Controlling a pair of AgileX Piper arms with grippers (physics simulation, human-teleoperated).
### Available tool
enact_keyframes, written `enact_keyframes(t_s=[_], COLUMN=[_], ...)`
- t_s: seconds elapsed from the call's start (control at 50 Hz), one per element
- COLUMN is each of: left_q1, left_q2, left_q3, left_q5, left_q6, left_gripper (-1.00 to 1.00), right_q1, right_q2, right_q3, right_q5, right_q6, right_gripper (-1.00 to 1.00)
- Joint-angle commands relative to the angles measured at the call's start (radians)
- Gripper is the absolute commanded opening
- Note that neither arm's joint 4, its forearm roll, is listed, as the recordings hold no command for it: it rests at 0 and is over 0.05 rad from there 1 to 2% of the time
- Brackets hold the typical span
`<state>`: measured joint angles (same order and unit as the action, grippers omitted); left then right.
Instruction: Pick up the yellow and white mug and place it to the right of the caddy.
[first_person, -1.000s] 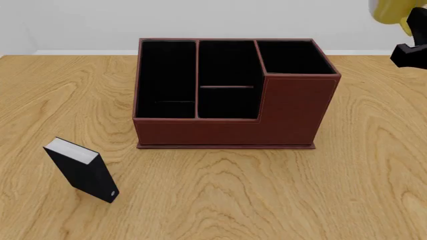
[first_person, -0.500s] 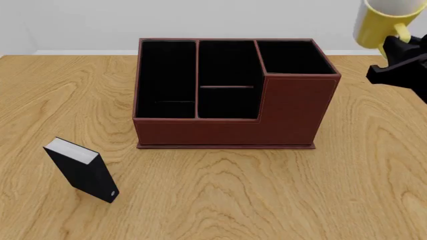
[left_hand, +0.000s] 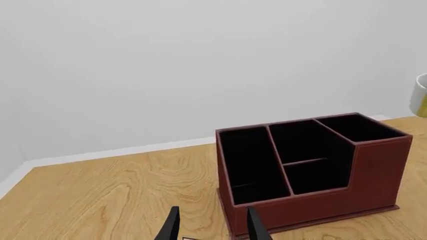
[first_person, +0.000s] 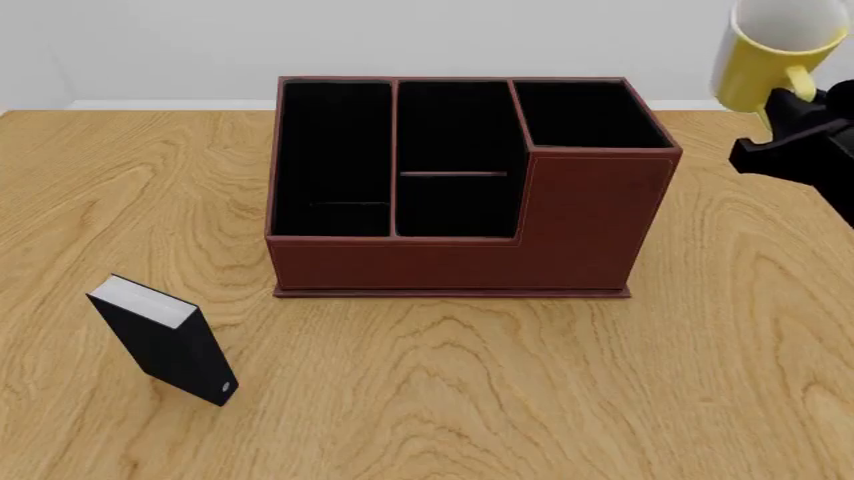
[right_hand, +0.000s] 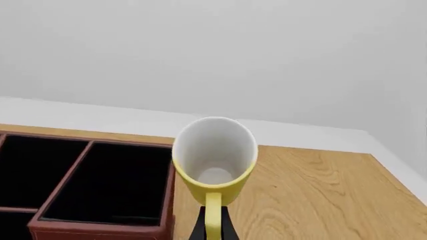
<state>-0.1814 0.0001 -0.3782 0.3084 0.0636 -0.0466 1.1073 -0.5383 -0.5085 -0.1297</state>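
One small yellow mug with a white inside (first_person: 777, 50) is hanging in the air by its loop handle, clenched in the right gripper (first_person: 787, 100), above and right of the large reddish-brown leather-look caddy (first_person: 467, 190). Lowering it should go slowly, upright, clear of the caddy's wall. The left gripper (left_hand: 210, 227) is idling with fingers parted.

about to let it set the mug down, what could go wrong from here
1. The right gripper pinches only the thin handle of the yellow and white mug, held above the table; it could swing or slip on the way down.
2. The mug hangs close beside the caddy and its taller corner; a descent drifting left could clip that wall or drop the mug into a compartment.
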Motion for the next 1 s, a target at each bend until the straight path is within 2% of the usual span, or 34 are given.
enact_keyframes(t_s=[0.02,0.1,0.72,1.0], left_q1=[0.004,0.006,-0.004,-0.008], left_q2=[0.0,0.0,0.0,0.0], left_q3=[0.0,0.002,0.026,0.032], left_q5=[0.003,-0.001,-0.009,-0.012], left_q6=[-0.001,-0.006,0.006,0.007], left_gripper=[1.0,1.0,1.0,1.0], right_q1=[-0.005,-0.01,-0.039,-0.059], right_q2=[0.061,0.12,0.386,0.418], right_q3=[0.011,0.024,0.046,0.042], right_q5=[-0.049,-0.102,-0.283,-0.295], right_q6=[0.007,0.0,-0.005,0.008], right_gripper=[-1.0,-1.0,-1.0,-1.0])
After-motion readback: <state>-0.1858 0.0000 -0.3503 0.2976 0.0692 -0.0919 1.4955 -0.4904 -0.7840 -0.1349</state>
